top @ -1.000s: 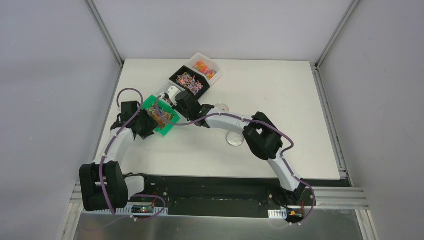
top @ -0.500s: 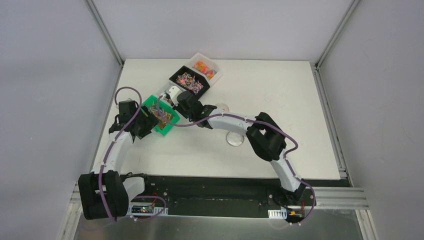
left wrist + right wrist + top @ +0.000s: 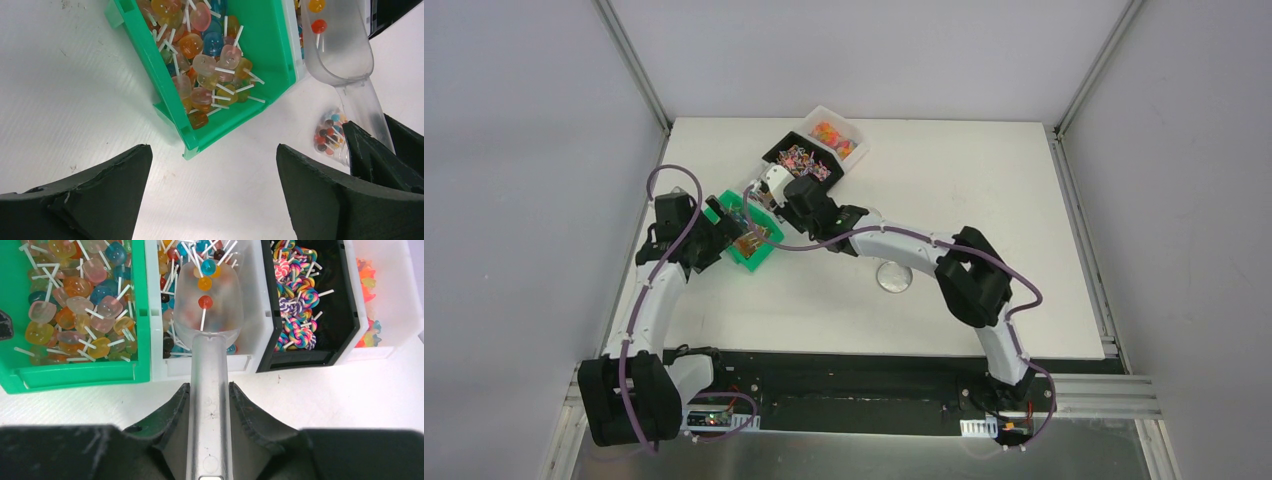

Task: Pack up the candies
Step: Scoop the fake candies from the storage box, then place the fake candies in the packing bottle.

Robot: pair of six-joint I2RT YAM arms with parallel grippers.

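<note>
Clamping a scoop [image 3: 210, 315], the right gripper [image 3: 209, 395] holds candies [image 3: 205, 285] over the white bin [image 3: 241, 362] toward the desk's [image 3: 984, 200] far-left corner; the left gripper [image 3: 210, 175] gapes empty.

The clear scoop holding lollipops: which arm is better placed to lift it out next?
Probably the right: the right gripper grips the clear scoop, lollipops in its bowl over the white bin. The left gripper is open by the green bin, empty.
</note>
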